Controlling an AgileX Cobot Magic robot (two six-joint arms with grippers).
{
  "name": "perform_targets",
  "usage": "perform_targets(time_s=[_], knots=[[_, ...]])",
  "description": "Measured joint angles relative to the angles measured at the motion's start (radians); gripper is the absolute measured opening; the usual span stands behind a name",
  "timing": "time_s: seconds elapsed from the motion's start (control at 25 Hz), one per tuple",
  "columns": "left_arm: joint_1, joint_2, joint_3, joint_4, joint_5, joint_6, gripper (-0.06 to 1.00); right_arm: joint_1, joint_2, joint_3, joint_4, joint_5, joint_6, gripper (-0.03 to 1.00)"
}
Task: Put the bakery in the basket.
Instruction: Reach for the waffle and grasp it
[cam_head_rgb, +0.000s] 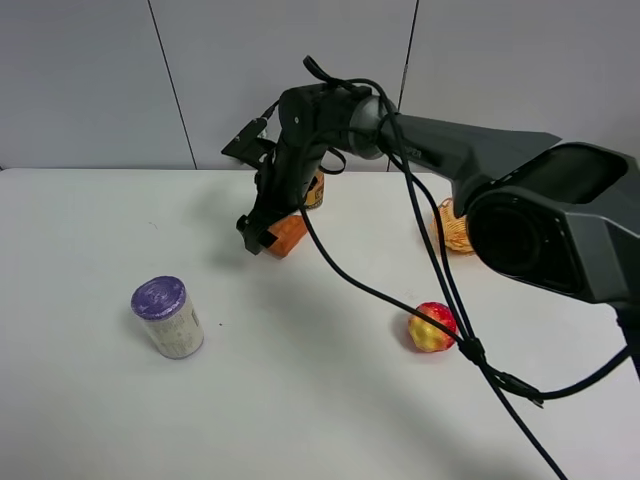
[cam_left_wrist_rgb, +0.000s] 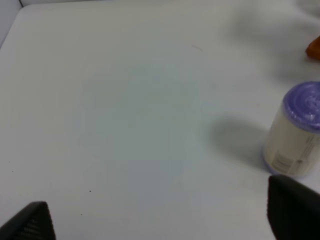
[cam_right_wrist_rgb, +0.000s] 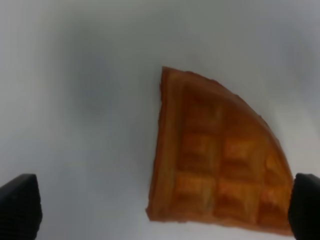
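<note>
A purple-lidded can (cam_left_wrist_rgb: 295, 132) stands upright on the white desk (cam_left_wrist_rgb: 125, 100) (label too blurred to read), well beyond and below the left pincer (cam_left_wrist_rgb: 161, 217), whose tips sit wide apart.

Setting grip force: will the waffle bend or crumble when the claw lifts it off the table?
Probably stiff: the waffle lies flat with crisp straight edges and no sag. Likely light, since it looks thin. Its flat wedge shape won't roll, but lying flush on the smooth table it may slide when nudged.

one waffle (cam_head_rgb: 288, 236), one basket (cam_head_rgb: 455, 230), one fruit (cam_head_rgb: 432, 327), two cans (cam_head_rgb: 168, 317) (cam_head_rgb: 316, 192)
</note>
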Motion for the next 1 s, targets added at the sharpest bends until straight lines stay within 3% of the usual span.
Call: perform_targets(time_s=[0.52, 1.0], knots=[[0.0, 0.0, 0.0, 0.0, 0.0, 0.0, 0.84, 0.001, 0.126, -0.132, -0.056, -0.091, -0.002, 0.99], [0.0, 0.0, 0.0, 0.0, 0.0, 0.0, 0.84, -0.013, 0.157, -0.134, -0.056, -0.072, 0.021, 0.99]])
